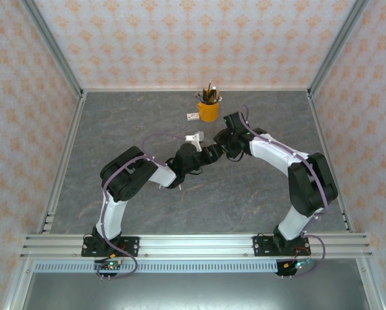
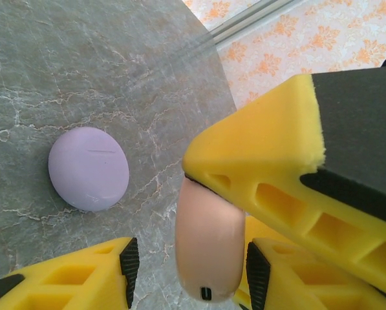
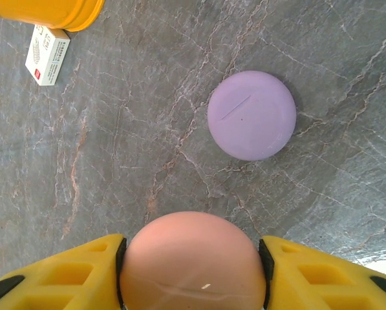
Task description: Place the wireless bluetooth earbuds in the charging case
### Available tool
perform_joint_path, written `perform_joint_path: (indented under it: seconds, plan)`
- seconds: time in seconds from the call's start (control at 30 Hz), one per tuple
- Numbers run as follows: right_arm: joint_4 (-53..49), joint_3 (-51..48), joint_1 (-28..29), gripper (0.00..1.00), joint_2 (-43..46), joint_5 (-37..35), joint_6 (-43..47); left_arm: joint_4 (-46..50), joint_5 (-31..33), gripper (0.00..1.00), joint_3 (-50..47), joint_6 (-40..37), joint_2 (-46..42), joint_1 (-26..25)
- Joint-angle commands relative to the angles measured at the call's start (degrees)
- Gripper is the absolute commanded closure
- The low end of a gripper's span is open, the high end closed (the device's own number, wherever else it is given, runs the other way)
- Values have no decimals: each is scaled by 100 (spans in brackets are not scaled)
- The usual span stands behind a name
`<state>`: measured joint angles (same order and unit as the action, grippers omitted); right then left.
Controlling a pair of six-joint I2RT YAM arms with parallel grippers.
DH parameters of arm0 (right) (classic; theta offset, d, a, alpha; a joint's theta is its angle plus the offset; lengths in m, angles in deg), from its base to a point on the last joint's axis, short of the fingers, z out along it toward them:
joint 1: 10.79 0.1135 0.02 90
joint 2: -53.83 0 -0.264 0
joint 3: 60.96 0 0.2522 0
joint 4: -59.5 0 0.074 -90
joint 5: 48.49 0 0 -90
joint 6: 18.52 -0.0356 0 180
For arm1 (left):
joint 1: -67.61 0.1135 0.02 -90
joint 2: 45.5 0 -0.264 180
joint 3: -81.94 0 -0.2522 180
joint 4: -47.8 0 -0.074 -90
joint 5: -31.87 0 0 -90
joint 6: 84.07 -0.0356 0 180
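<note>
We cannot see inside either round case: both are closed, so whether any earbuds sit in them is hidden from us. From the top camera the two wrists meet over mid-table and cover what they hold. The right gripper [image 3: 193,274] clamps the pink case [image 3: 193,258], a smooth matte dome with a fine seam, and both black pads press its sides. The frame cuts off its lower part. In the left wrist view the same case shows edge-on as a slim rounded lozenge with a small dark slot, partly covered by one of the right gripper's fingers [image 2: 270,161], ribbed yellow plastic with a spongy-looking edge. The left gripper [image 2: 190,271] stands partly parted around that case, with a clear gap at one pad; at the other we cannot tell if it touches. The purple case [image 3: 251,115], a flat lilac disc with a faint line, lies on the grey veined table [image 3: 102,168], apart from both grippers. A yellow cup [image 3: 50,10] is cropped at the frame's top, with a small white box [image 3: 48,55] just beside it.
</note>
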<state>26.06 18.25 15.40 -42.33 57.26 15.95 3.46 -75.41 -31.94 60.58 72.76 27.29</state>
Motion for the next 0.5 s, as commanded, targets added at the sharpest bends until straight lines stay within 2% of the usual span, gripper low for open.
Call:
perform_joint_path:
  seconds: [0.0, 0.2, 0.47]
  plan:
    - [-150, -146, -25, 50, -17, 51, -20, -280, 363, 51, 204, 97, 61, 16]
    - [-133, -177, -35, 50, -10, 84, -20, -307, 436, 65, 281, 133, 119, 20]
    - [-123, -235, -42, 50, 71, 86, -28, -246, 428, 73, 317, 119, 97, 21]
